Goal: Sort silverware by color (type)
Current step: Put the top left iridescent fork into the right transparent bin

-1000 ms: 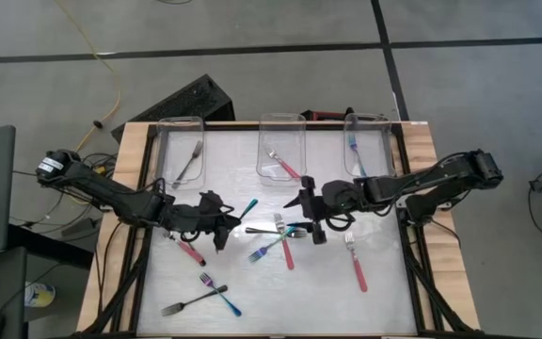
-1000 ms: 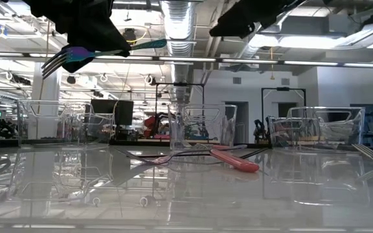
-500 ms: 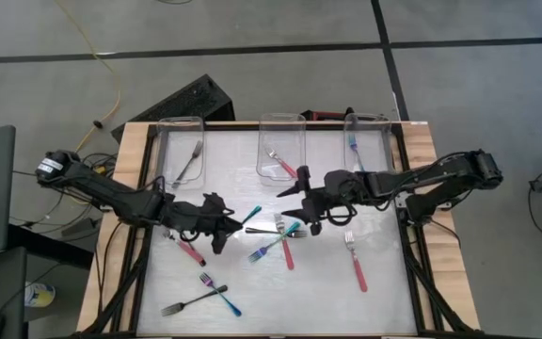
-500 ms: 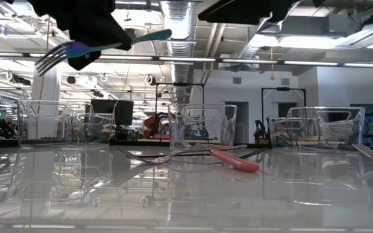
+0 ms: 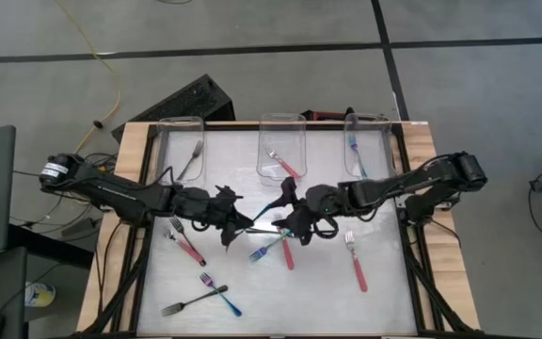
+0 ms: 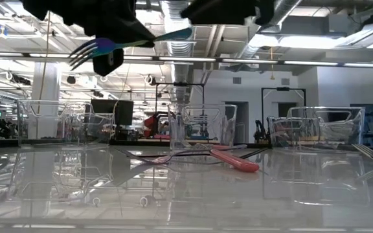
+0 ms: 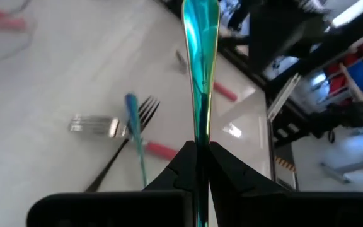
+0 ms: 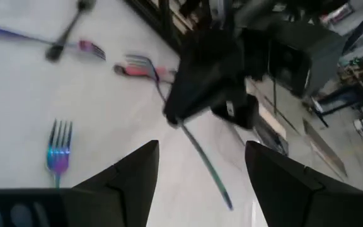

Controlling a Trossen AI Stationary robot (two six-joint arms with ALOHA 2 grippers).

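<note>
My left gripper (image 5: 236, 222) hangs above the table's middle, shut on a teal-handled fork (image 7: 200, 69). The fork's iridescent tines (image 6: 83, 50) stick out behind the fingers, and its handle (image 6: 167, 35) points at my right gripper (image 5: 284, 209). That gripper faces it from the table's right, open. In the right wrist view the handle's free end (image 8: 227, 203) reaches between my right fingers (image 8: 128, 180) without touching them. More silverware lies flat on the table: red-handled forks (image 5: 188, 249) (image 5: 358, 269) (image 5: 287, 252), a teal one (image 5: 269, 247) and a dark grey one (image 5: 184, 303). My left gripper pinches the teal fork between its two fingers where the handle meets the neck (image 7: 200, 144). The fingers point roughly level toward the table's right and lie along the fork. The fork is lifted clear, near level, with its handle sticking out ahead of the fingertips.
Three clear bins stand along the far edge: the left bin (image 5: 163, 141) holds a grey fork, the middle one (image 5: 263, 141) a red-handled fork, the right one (image 5: 384, 141) a teal fork. A blue-handled fork (image 5: 224, 297) crosses the grey one at the near left.
My left gripper has carried the teal fork toward the table's right and swung its handle toward my right gripper. My right gripper has moved toward the table's left, nearing the handle, and has rolled about its own axis. Neither gripper has opened or shut.
</note>
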